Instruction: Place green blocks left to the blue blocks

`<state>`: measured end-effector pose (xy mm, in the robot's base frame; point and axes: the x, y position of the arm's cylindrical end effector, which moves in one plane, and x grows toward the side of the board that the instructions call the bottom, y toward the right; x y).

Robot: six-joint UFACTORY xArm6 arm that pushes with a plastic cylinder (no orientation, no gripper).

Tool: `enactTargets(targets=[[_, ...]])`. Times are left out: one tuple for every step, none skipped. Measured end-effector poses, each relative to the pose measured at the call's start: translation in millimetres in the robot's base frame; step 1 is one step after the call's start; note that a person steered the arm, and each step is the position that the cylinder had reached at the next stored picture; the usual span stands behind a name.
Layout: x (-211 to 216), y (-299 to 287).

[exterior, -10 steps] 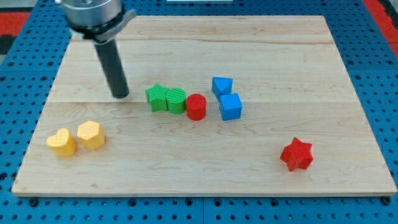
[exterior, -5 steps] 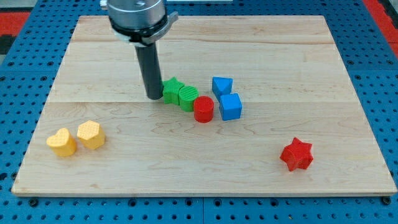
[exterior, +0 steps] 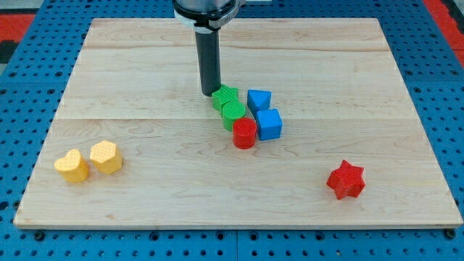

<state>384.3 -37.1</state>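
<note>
My tip (exterior: 211,92) stands on the board, touching the upper left side of a green star block (exterior: 225,97). A green round block (exterior: 234,114) sits just below and right of the star, touching it. A red cylinder (exterior: 244,134) lies below the green round block. Two blue blocks stand right of the green ones: an upper blue block (exterior: 259,100) and a lower blue cube (exterior: 269,124). The green blocks are close to the blue blocks' left sides.
A yellow heart block and a yellow hexagon block lie near the board's lower left. A red star (exterior: 345,180) lies at the lower right. The wooden board (exterior: 348,80) sits on a blue pegboard surface.
My tip has moved right and slightly up, pushing both green blocks and the red cylinder rightward until they sit against the blue blocks' left. The blue blocks have not moved.
</note>
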Motion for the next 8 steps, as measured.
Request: enactTargets(targets=[[12,1],[18,24],[19,41],[32,32],[67,-22],[148,-4],[173,30],[168,53]])
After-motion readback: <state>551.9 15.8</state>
